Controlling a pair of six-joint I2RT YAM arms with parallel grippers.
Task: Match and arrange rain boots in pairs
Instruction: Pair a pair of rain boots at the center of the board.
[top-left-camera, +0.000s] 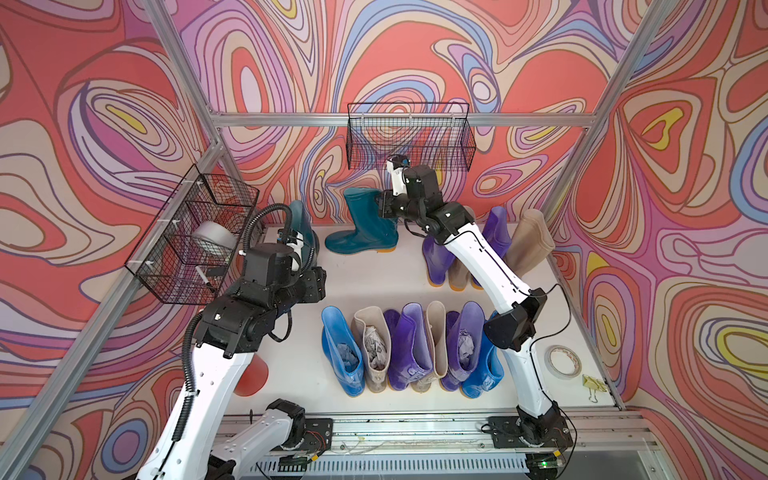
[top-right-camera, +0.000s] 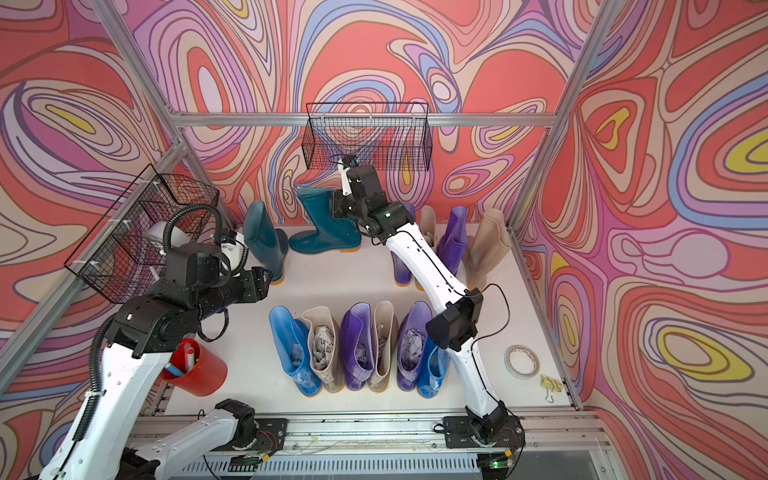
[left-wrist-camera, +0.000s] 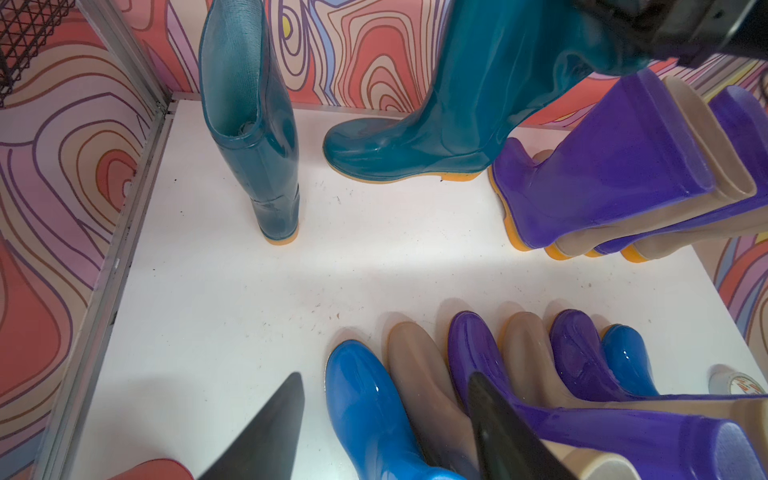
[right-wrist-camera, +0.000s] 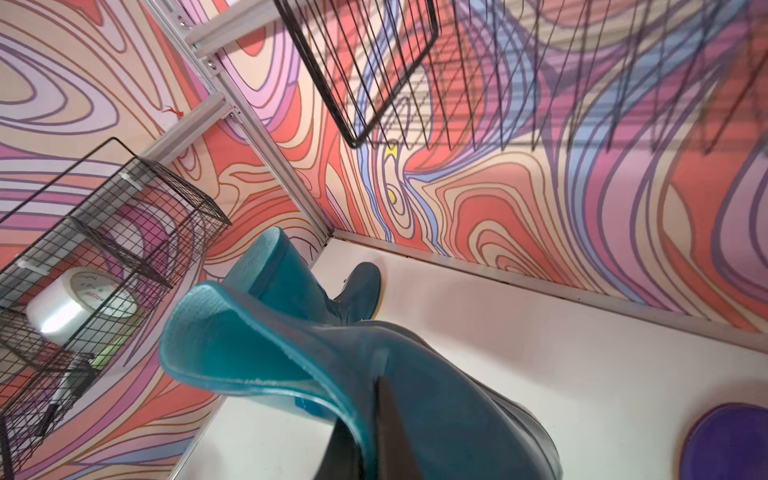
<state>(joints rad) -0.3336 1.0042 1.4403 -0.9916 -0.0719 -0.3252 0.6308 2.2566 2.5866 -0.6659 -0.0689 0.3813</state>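
while the right gripper (right-wrist-camera: 361, 415) is closed tight on the cuff of a teal boot (top-left-camera: 361, 232), pinching the rubber wall so that the rim folds, this boot stands at the far side of the white table (top-left-camera: 374, 278). its toe points left and its orange sole, as far as i can see, rests on the surface. just to its left, close to the far left corner, the second teal boot (top-right-camera: 264, 243) stands upright with its toe toward the far wall. the two are near each other but apart.

the left gripper (left-wrist-camera: 386, 376) has its fingers spread and holds nothing. it hangs over the left part of the table, on the near side of the second teal boot.

further out, the near row (top-left-camera: 409, 349) has six boots standing side by side and touching. from left to right they are bright blue, beige, purple, beige, purple, bright blue. crumpled paper (top-left-camera: 374, 345) fills some of them. at the far right, four more boots (top-left-camera: 496, 237) lean together, purple and beige by turns.

a red cup (top-right-camera: 203, 374) stands at the near left, and a tape roll (top-left-camera: 563, 361) lies at the near right with yellow clips (top-left-camera: 592, 384) beside it.
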